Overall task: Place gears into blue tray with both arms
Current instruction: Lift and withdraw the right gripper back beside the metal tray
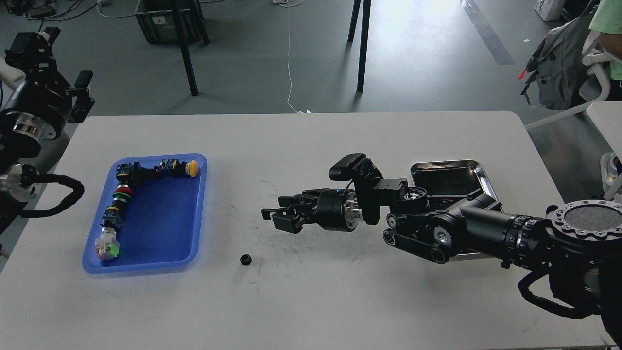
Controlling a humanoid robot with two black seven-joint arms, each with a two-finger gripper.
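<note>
On the white table (311, 301), the blue tray (194, 204) sat near the left edge, holding a bent line of push-button switches (127, 194) with yellow, red and green caps along its left and far sides. One small black gear (246, 260) lay on the bare tabletop just off the tray's near right corner, apart from the rim and touching nothing. The right gripper (272, 218) hung over the middle of the table, pointing left toward the tray, above and to the right of the gear; its fingers stood slightly parted with nothing seen between them. Behind the right arm a steel tray (478, 170) rested toward the right edge. The left gripper (80, 97) was held off the table's far left corner, wide open and empty.
</note>
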